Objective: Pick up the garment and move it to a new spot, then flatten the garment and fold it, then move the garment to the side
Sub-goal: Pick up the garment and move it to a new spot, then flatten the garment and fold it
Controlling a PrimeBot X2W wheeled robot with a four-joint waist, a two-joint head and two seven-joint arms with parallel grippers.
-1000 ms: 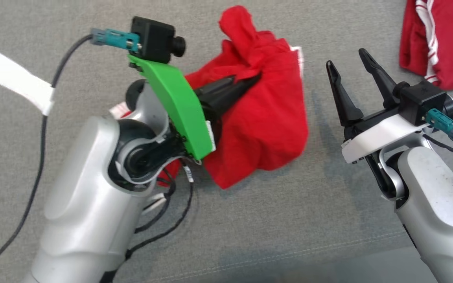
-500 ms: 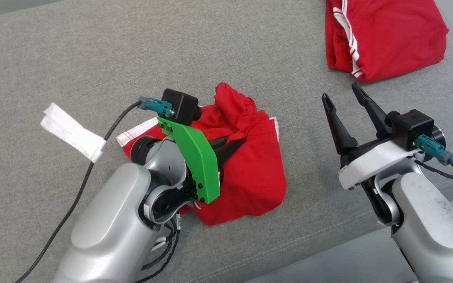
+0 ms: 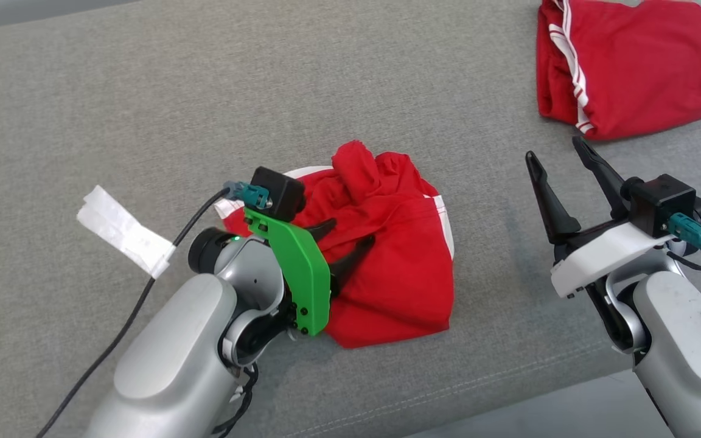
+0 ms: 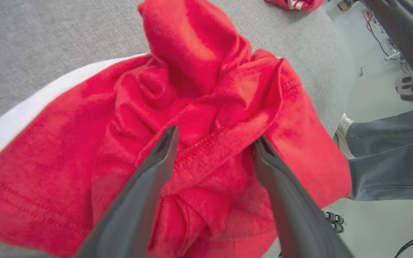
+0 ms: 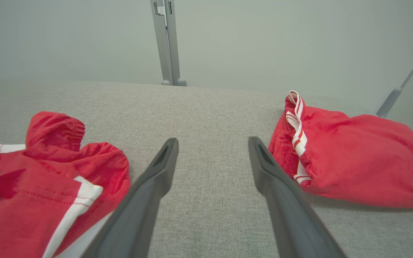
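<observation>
The garment (image 3: 399, 267) is red with white trim and lies crumpled in a heap on the grey cushion (image 3: 265, 91). My left gripper (image 3: 352, 232) rests low on its middle, jaws open. In the left wrist view, the left gripper (image 4: 215, 138) straddles a stitched fold of the garment (image 4: 199, 71) without pinching it. My right gripper (image 3: 554, 152) hovers open to the right of the heap, holding nothing. In the right wrist view, the right gripper (image 5: 212, 141) points across bare cushion, with the garment (image 5: 48, 179) at lower left.
A second red garment with white stripes (image 3: 636, 67) lies at the back right, also visible as a red garment (image 5: 353, 161) beside my right fingers. A white tape tag (image 3: 122, 231) hangs on the left arm's cable. A person's legs (image 4: 389, 161) stand beyond the cushion's edge.
My left gripper has opened and let go of the garment, which now lies settled on the cushion. The head camera has shifted. The right gripper stays open.
</observation>
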